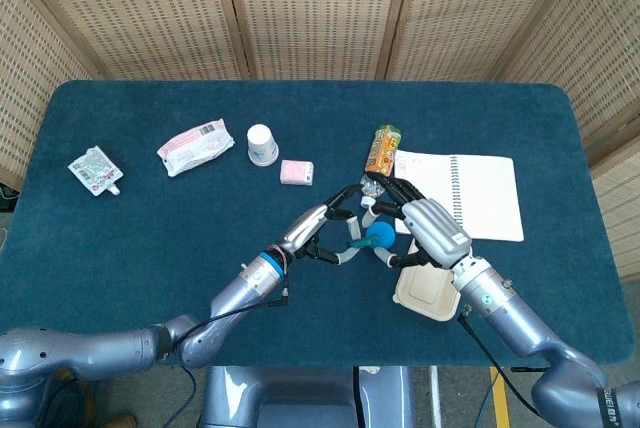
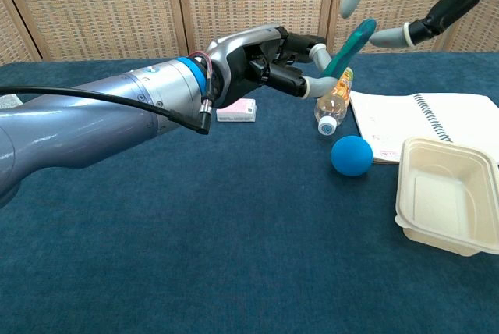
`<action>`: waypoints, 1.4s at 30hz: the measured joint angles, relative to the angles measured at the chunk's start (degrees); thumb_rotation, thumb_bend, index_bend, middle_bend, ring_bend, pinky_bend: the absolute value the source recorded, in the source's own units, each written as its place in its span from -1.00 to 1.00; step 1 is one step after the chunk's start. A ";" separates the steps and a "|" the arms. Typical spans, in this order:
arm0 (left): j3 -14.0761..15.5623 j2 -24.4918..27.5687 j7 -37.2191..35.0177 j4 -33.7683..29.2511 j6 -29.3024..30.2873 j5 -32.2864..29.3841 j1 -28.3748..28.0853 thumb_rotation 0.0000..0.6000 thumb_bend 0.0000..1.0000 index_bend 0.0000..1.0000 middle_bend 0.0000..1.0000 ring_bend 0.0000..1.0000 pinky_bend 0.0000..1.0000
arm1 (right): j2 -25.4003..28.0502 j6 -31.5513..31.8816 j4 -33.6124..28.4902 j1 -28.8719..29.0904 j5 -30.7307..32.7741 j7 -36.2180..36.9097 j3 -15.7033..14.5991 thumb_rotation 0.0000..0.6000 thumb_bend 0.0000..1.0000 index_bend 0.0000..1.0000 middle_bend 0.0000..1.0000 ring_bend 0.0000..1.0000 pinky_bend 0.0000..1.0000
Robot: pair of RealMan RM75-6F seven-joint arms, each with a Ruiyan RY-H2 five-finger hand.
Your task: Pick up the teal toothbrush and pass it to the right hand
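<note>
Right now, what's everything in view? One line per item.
toothbrush: 1, teal, held up by the left robot hand above the table middle
ball: 1, blue, table middle, beside the notebook
bottle: 1, orange label, lying left of the notebook
notebook: 1, white, spiral-bound, open, right side
food container: 1, beige, near right edge
paper cup: 1, white, upside down, far middle
small box: 1, pink, by the cup
packet: 1, pink and white, far left
pouch: 1, white, spouted, left edge
table: 1, dark blue cloth
left robot hand: 1, silver and black, gripping the toothbrush
right robot hand: 1, fingers spread, at the toothbrush tip
</note>
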 measured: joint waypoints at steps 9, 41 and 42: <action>0.23 0.22 0.11 -0.46 0.26 -0.34 -0.12 1.00 0.51 0.34 -1.00 -1.00 -1.00 | -0.62 0.55 -0.07 0.12 0.62 -1.12 -0.32 1.00 -0.07 -0.09 -1.00 -1.00 -1.00; 1.10 -0.23 -0.41 -0.91 1.27 -0.25 -0.17 1.00 0.51 0.34 -1.00 -1.00 -1.00 | -2.22 1.28 -0.58 0.70 2.47 -4.84 -0.99 1.00 0.09 0.08 -1.00 -1.00 -1.00; 1.17 -0.24 -0.42 -0.94 1.24 -0.25 -0.17 1.00 0.51 0.34 -1.00 -1.00 -1.00 | -2.25 1.31 -0.53 0.70 2.44 -4.87 -1.01 1.00 0.11 0.09 -1.00 -1.00 -1.00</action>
